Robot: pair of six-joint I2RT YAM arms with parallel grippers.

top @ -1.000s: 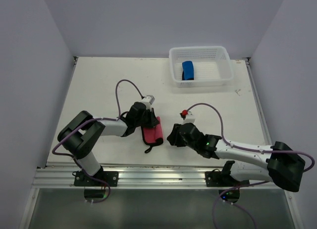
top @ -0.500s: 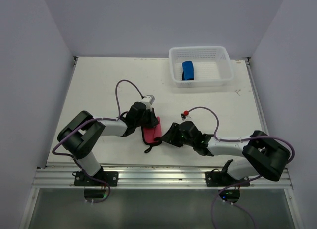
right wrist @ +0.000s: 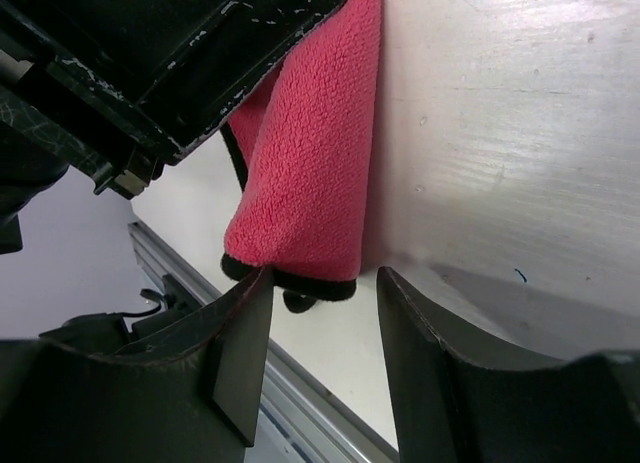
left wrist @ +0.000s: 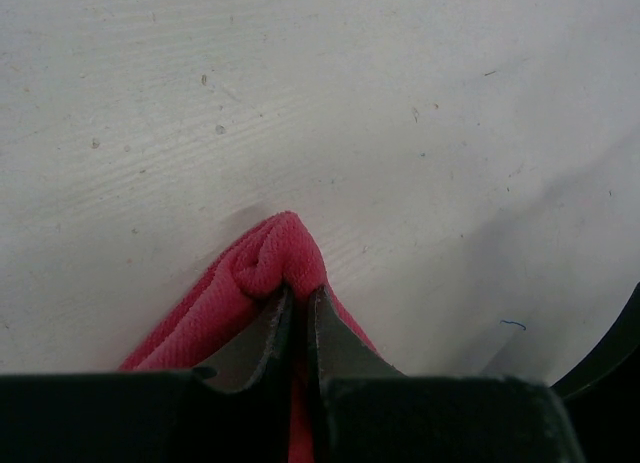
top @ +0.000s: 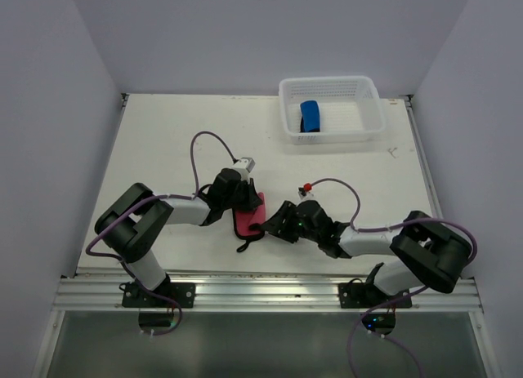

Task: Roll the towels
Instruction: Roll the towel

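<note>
A pink-red towel (top: 248, 221) with dark edging lies partly folded on the table between the two arms. My left gripper (top: 245, 200) is shut on its far end; in the left wrist view the thin fingers (left wrist: 297, 328) pinch a bunched fold of the red cloth (left wrist: 270, 258). My right gripper (top: 265, 229) stands open at the towel's near end; in the right wrist view its fingers (right wrist: 320, 283) straddle the dark-edged end of the towel (right wrist: 315, 183). The blue towel (top: 310, 116) sits rolled in the white basket (top: 364, 130).
The white mesh basket stands at the back right of the table. A metal rail (top: 261, 290) runs along the near table edge, close below the red towel. Purple cables loop over both arms.
My right gripper has moved left up to the near end of the red towel, and its jaws have spread wider. The left gripper has kept its hold and place.
</note>
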